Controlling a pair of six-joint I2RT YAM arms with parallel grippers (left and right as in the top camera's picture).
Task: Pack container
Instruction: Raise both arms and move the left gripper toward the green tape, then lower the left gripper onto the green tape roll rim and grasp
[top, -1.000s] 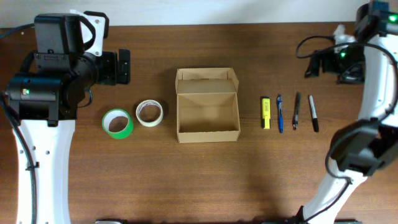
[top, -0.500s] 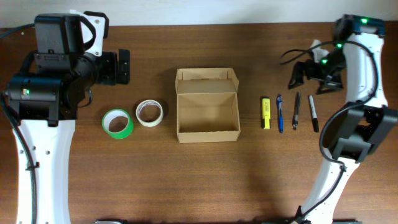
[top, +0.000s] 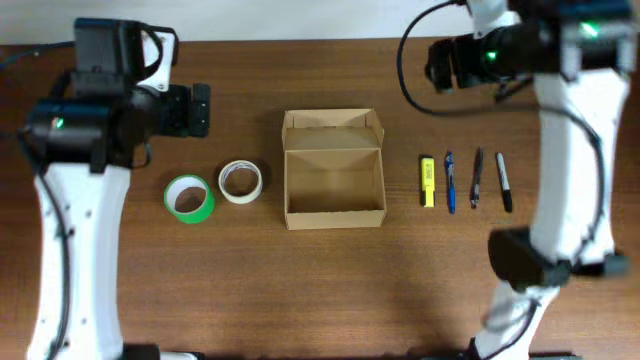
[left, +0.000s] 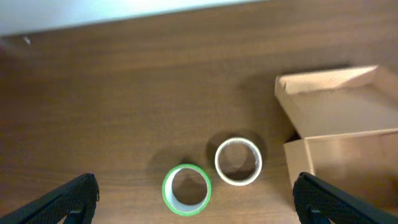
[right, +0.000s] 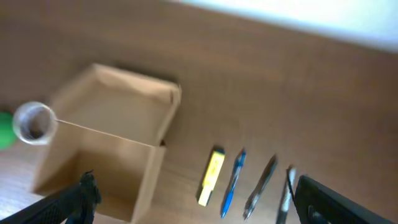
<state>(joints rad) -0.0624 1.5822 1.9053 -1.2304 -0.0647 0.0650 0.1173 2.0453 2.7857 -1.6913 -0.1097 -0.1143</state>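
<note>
The container (top: 335, 186), a tan cardboard box, stands open and empty at the table's middle with its flap lid folded back; it also shows in the left wrist view (left: 348, 155) and the right wrist view (right: 106, 143). A green tape roll (top: 189, 198) and a white tape roll (top: 240, 181) lie left of it. A yellow highlighter (top: 427, 182), blue pen (top: 450, 182), grey pen (top: 476, 179) and black marker (top: 504, 182) lie right of it. My left gripper (top: 200, 108) is open and empty, high above the rolls (left: 196, 190). My right gripper (top: 445, 62) is open and empty, high behind the pens (right: 194, 190).
The table's back edge meets a white wall behind both arms. The left arm stands along the table's left side, the right arm along the right side.
My right arm has risen and moved back and a little left from just behind the pens. My left arm has shifted slightly. The objects have not moved.
</note>
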